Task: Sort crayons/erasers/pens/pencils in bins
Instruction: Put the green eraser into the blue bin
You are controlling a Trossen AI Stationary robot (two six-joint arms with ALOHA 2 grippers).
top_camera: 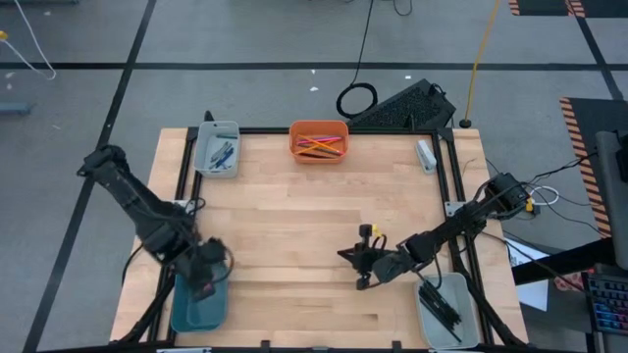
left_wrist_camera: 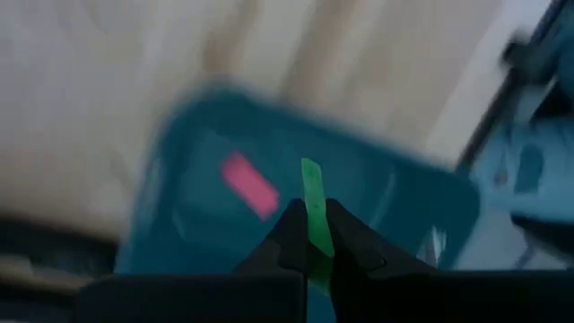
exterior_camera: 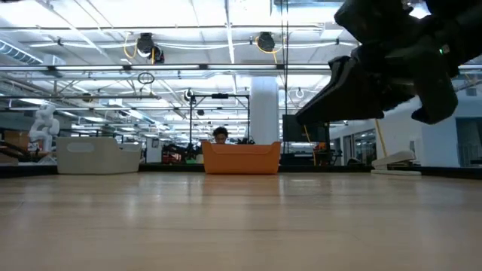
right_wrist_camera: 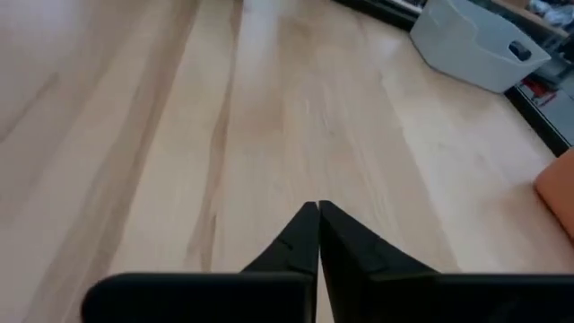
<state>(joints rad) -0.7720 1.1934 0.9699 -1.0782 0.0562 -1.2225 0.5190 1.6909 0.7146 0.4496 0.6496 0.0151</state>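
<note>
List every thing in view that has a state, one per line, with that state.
Left tool: shut on the green eraser, above the teal bin.
Green eraser: held, not yet dropped.
Pink eraser: lying in the teal bin.
Teal bin: holds the pink eraser.
Right tool: shut, empty, over bare table.
Orange bin: holds pencils.
Near right grey bin: holds dark pens.
Far left grey bin: holds blue pens.

Bright, even light falls from ceiling strips; the worktop shows only soft shadows. The left wrist view is heavily motion-blurred, the others sharper.
</note>
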